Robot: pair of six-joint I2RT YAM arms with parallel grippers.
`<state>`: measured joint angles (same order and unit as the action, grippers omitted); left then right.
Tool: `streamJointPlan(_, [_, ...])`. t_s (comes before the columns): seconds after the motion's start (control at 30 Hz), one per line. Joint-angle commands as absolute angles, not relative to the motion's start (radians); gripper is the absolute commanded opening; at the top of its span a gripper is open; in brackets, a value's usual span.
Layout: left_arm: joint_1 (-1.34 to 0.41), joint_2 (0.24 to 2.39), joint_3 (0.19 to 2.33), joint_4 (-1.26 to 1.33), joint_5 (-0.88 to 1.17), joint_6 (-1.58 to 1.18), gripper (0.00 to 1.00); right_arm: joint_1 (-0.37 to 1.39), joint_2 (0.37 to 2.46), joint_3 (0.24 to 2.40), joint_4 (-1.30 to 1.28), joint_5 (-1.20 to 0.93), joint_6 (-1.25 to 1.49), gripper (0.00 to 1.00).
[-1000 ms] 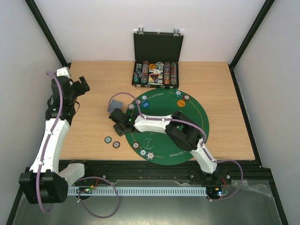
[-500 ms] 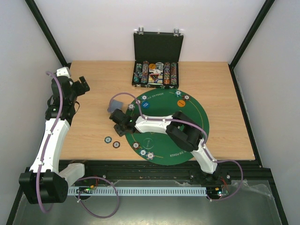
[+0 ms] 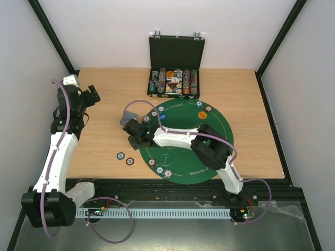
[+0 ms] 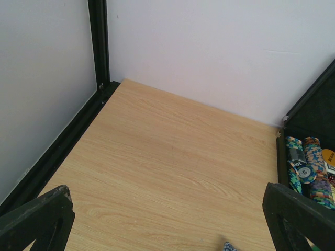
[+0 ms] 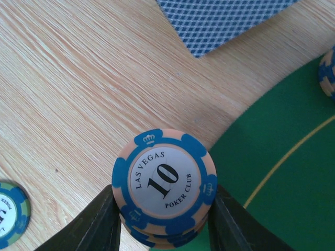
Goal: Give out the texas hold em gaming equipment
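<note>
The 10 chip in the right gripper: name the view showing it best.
Right wrist: the 10 chip sits large, face legible, in the right gripper. Top external hides it under that gripper; left wrist misses it.

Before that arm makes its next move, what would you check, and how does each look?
1. Right claw pinching chip stack on both sides: ok.
2. Stack centred between the fingers: ok.
3. Stack lifted off the table: cannot tell.
4. Playing card clear of the claw: ok.
5. Nearby chip apart from the fingers: ok.
6. Left claw open, empty, well aside: ok.
</note>
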<state>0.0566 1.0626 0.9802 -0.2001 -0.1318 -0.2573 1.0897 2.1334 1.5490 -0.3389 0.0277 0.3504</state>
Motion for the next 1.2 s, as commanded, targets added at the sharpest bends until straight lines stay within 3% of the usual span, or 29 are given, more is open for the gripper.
streamJointPlan(0.0, [0.060, 1.055, 0.967, -0.181, -0.137, -0.252, 0.99, 1.067, 2.056, 1.505, -0.337, 0.061, 0.380, 0.27])
streamJointPlan(0.4, [0.061, 1.057, 0.967, -0.181, -0.137, -0.253, 1.00, 0.916, 1.924, 1.288, -0.272, 0.078, 0.388, 0.27])
streamJointPlan(1.17, [0.060, 1.063, 0.967, -0.181, -0.138, -0.253, 1.00, 0.379, 1.693, 0.991, -0.204, 0.070, 0.295, 0.27])
